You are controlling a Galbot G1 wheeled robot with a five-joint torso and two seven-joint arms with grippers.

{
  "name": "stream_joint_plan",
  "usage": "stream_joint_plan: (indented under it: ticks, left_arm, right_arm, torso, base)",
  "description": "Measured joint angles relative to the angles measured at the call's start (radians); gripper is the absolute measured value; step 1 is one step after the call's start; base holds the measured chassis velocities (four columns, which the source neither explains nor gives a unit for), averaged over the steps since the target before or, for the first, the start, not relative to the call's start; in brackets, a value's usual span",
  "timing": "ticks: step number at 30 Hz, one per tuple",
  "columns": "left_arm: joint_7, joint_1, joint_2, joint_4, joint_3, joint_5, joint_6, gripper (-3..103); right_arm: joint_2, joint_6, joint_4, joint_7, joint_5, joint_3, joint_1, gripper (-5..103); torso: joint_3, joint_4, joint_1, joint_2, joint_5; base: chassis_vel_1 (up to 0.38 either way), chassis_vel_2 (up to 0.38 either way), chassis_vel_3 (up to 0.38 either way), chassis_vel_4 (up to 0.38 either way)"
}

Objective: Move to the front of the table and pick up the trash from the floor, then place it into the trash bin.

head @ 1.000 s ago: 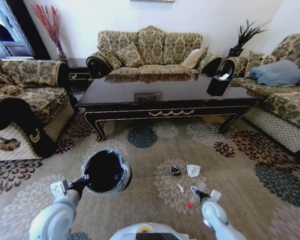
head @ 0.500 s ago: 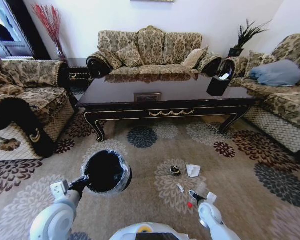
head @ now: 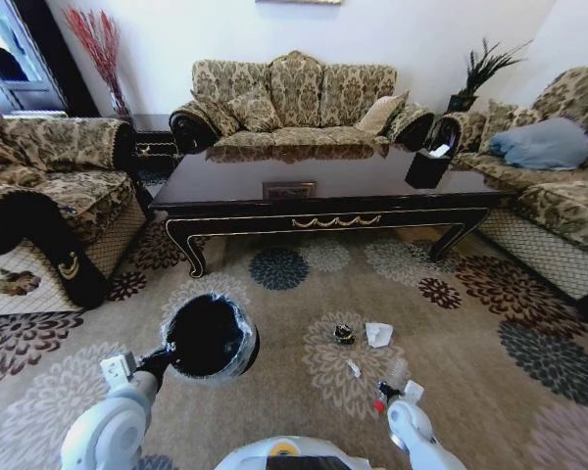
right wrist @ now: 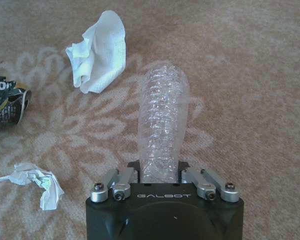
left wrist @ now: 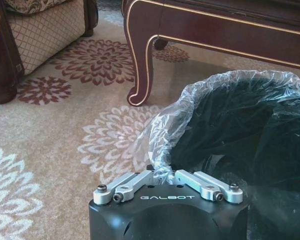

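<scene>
Gripping a crushed clear plastic bottle [right wrist: 162, 117], the right gripper [right wrist: 162, 172] is held low over the carpet [right wrist: 250, 75], near crumpled white tissue [right wrist: 97, 52]. The bag-lined trash bin [left wrist: 240, 125] is clamped at its rim by the left gripper [left wrist: 166, 176], before the coffee table [head: 323, 186].

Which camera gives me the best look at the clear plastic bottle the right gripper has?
The right wrist view: the ribbed clear bottle fills the frame's middle, clamped in the right gripper. The head view shows it as a faint clear shape.

right hand [right wrist: 159, 167] clamps a clear crushed bottle [right wrist: 162, 120] above the floor [right wrist: 250, 75], white paper [right wrist: 97, 52] nearby.
</scene>
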Motion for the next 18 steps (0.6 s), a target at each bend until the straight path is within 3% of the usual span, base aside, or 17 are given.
stream_joint_plan:
  ticks: [4,10,11,12,13,15,16,18]
  left_arm:
    - [0.001,0.006,0.000,0.000,0.014,0.014,-0.001,2]
    - [0.011,0.006,0.045,-0.012,0.021,0.007,0.004,2]
    - [0.011,0.006,0.045,-0.012,0.021,0.007,0.004,2]
    - [0.016,0.002,0.069,-0.012,0.027,0.009,0.005,2]
    - [0.016,0.001,0.072,-0.012,0.028,0.009,0.005,2]
    - [0.025,-0.010,0.102,-0.007,0.050,0.005,0.011,2]
    - [0.025,-0.010,0.102,-0.007,0.050,0.005,0.011,2]
    - [0.029,-0.038,0.133,0.007,0.078,-0.028,0.023,2]
  right_arm:
    - [-0.009,0.038,0.031,-0.026,-0.009,0.014,-0.020,26]
    - [-0.050,0.270,0.131,-0.224,-0.108,0.044,-0.052,25]
    - [-0.050,0.270,0.131,-0.224,-0.108,0.044,-0.052,25]
    - [-0.058,0.348,0.171,-0.292,-0.131,0.048,-0.063,25]
    - [-0.059,0.358,0.177,-0.301,-0.133,0.048,-0.064,25]
    - [-0.060,0.475,0.255,-0.398,-0.137,0.043,-0.079,25]
    - [-0.060,0.475,0.255,-0.398,-0.137,0.043,-0.079,25]
    - [-0.054,0.533,0.340,-0.469,-0.106,0.024,-0.087,25]
  torso:
    - [0.000,-0.0004,0.000,0.000,0.0007]
    - [0.000,0.0000,0.000,0.000,0.0001]
    - [0.000,0.0000,0.000,0.000,0.0001]
    - [0.000,-0.0003,0.000,0.000,-0.0001]
    - [0.000,-0.0002,0.000,0.000,-0.0001]
    - [0.000,0.0003,0.000,0.000,-0.0001]
    - [0.000,0.0003,0.000,0.000,-0.0001]
    - [0.000,0.0000,0.000,0.000,-0.0003]
  base:
    - [0.000,0.000,0.000,0.000]
    - [0.000,0.000,0.000,0.000]
    - [0.000,0.000,0.000,0.000]
    - [0.000,0.000,0.000,0.000]
    - [0.000,0.000,0.000,0.000]
    - [0.000,0.000,0.000,0.000]
    - [0.000,0.000,0.000,0.000]
    - [0.000,0.000,0.000,0.000]
